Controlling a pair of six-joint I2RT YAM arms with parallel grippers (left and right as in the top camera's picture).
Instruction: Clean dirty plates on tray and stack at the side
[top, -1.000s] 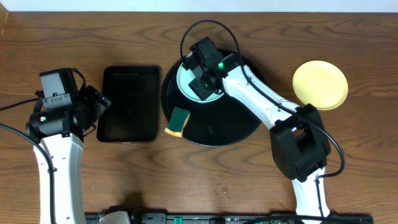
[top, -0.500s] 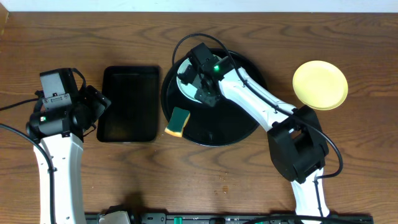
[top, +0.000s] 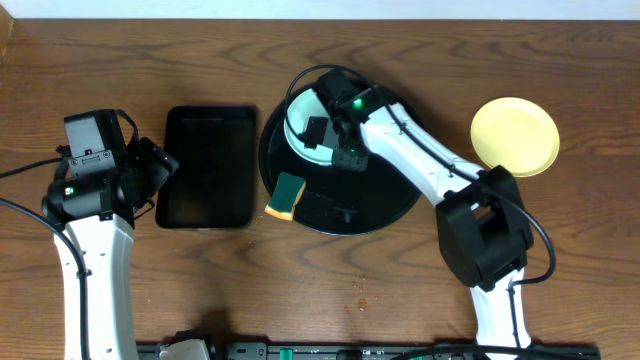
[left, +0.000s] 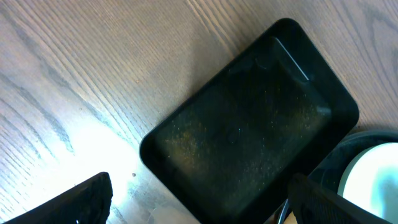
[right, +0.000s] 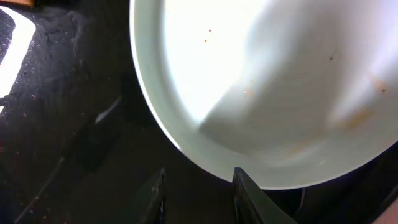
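Overhead, the wooden bench (top: 560, 300) carries the round black tray (top: 385, 200) at centre frame. A smaller rectangular black tray (top: 205, 170) lies just to its left. The yellow plate (top: 515, 136) sits alone on the bench at upper right, right beside the right arm. The mint plate (top: 300, 125) lies in the upper left part of the round tray, half hidden under the right arm (top: 420, 165). A green and yellow sponge (top: 288, 194) rests on the tray's left rim below it.

From the right wrist, the plate's rim curves just above the right tool (right: 199, 196). Its fingers (right: 249, 193) stand part-way open with only dark tray between them, one tip at the rim's edge. Faint brown smears (right: 367, 81) mark the plate.

The left tool (left: 211, 196) hangs wide open over the rectangular tray's near corner, gripping nothing.

A second ago the right tool sat over the plate's middle. Now it lies nearer the lower right rim, baring more of the plate's left side. The sponge, the yellow plate and the left arm lie as before.
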